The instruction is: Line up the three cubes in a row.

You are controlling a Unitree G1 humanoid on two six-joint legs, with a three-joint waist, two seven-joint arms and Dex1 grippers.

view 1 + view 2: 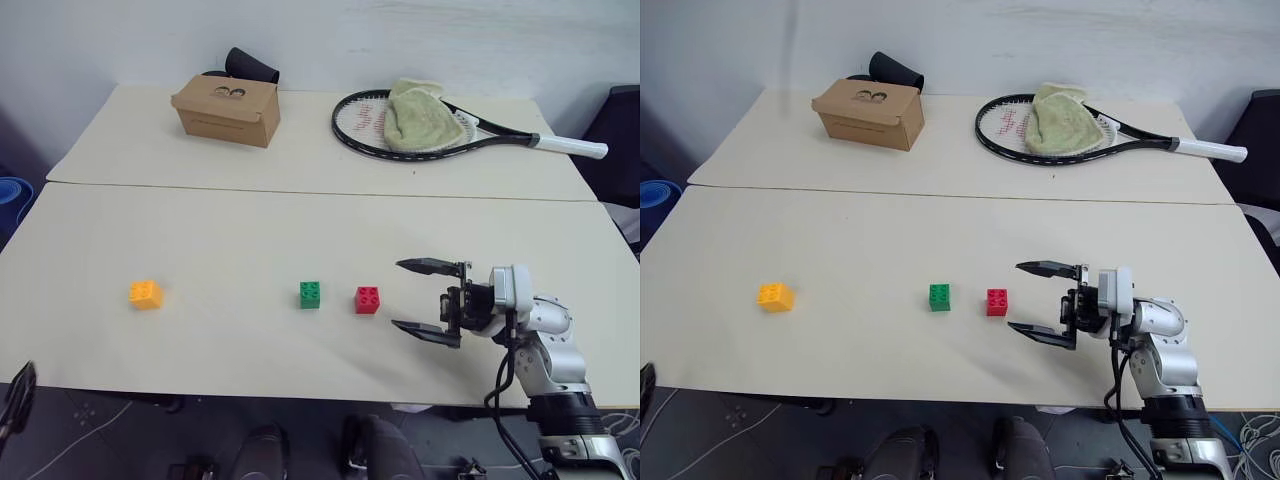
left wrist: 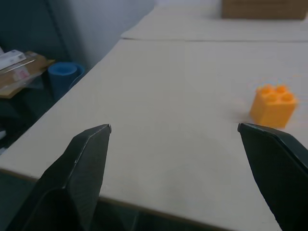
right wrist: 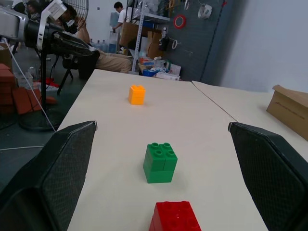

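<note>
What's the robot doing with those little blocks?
It is lining three blocks up in a row on the table. The red cube and green cube already sit close together. The yellow-orange cube sits far off to the robot's left. The right hand is wide open and empty, pointing at the red cube from its right side without touching it. The left hand is open too, near the yellow-orange cube.
</note>
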